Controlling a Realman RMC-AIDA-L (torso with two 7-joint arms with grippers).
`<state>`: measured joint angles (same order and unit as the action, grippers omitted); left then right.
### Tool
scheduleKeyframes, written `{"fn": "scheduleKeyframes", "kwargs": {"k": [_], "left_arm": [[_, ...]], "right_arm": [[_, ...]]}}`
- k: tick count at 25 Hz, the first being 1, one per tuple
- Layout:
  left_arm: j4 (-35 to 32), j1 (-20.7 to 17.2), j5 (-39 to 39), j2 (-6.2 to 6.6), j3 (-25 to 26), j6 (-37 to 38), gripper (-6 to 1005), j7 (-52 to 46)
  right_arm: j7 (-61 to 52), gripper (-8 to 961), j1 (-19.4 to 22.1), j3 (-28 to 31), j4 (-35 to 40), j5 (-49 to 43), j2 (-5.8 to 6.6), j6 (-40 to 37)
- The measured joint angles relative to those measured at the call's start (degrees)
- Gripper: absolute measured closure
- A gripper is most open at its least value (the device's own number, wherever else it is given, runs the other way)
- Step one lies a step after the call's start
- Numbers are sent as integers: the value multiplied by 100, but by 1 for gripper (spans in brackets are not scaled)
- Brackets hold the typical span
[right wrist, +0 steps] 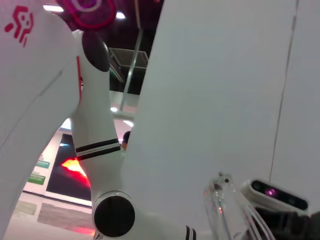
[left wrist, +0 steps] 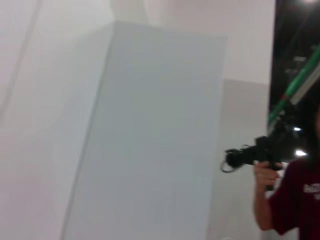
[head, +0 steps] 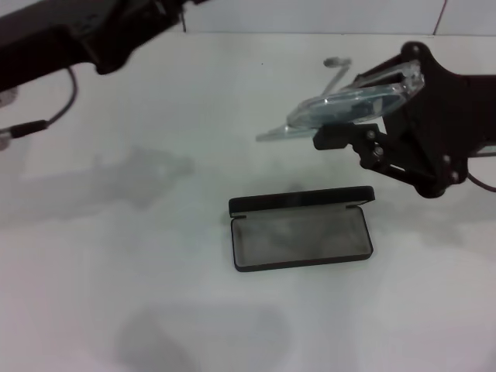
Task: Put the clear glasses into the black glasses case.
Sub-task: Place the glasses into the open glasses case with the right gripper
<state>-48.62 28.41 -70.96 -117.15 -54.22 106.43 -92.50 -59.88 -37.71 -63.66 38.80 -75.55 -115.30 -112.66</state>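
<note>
The clear glasses (head: pixel 341 105) hang tilted in the air at the right of the head view, with my right gripper (head: pixel 346 124) shut on them. One thin clear arm (right wrist: pixel 223 210) of the glasses shows in the right wrist view. The glasses are above and slightly behind the black glasses case (head: pixel 302 236). The case lies open on the white table, its grey lining bare and its lid (head: pixel 302 203) standing up along the far side. My left arm (head: pixel 70 35) is moving high at the left, well away from the case.
The white table (head: pixel 116 256) stretches all around the case, with faint shadows on it. The left wrist view looks away at a white wall (left wrist: pixel 150 140) and a person in a dark red shirt (left wrist: pixel 295 200) holding a black device.
</note>
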Motion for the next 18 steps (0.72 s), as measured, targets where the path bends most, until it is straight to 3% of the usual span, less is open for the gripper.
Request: {"fn": "scheduleKeyframes", "kwargs": {"k": [6, 9, 12, 15, 18], "left_arm": [[-15, -311, -62, 149, 343, -12, 897, 152], [-16, -505, -93, 231, 462, -22, 897, 266], [-9, -619, -129, 271, 553, -35, 897, 332], [-2, -714, -245, 301, 659, -36, 897, 341], [1, -750, -338, 296, 670, -33, 897, 356]], "right_arm": [[-1187, 855, 414, 26, 659, -348, 30, 63], [-2454, 855, 647, -13, 1833, -1128, 6, 317], [-3535, 856, 828, -487, 3148, -2119, -41, 768], [-4670, 856, 583, -1125, 4083, -3267, -10, 1036], [-5650, 856, -46, -1344, 4269, -4083, -17, 920]]}}
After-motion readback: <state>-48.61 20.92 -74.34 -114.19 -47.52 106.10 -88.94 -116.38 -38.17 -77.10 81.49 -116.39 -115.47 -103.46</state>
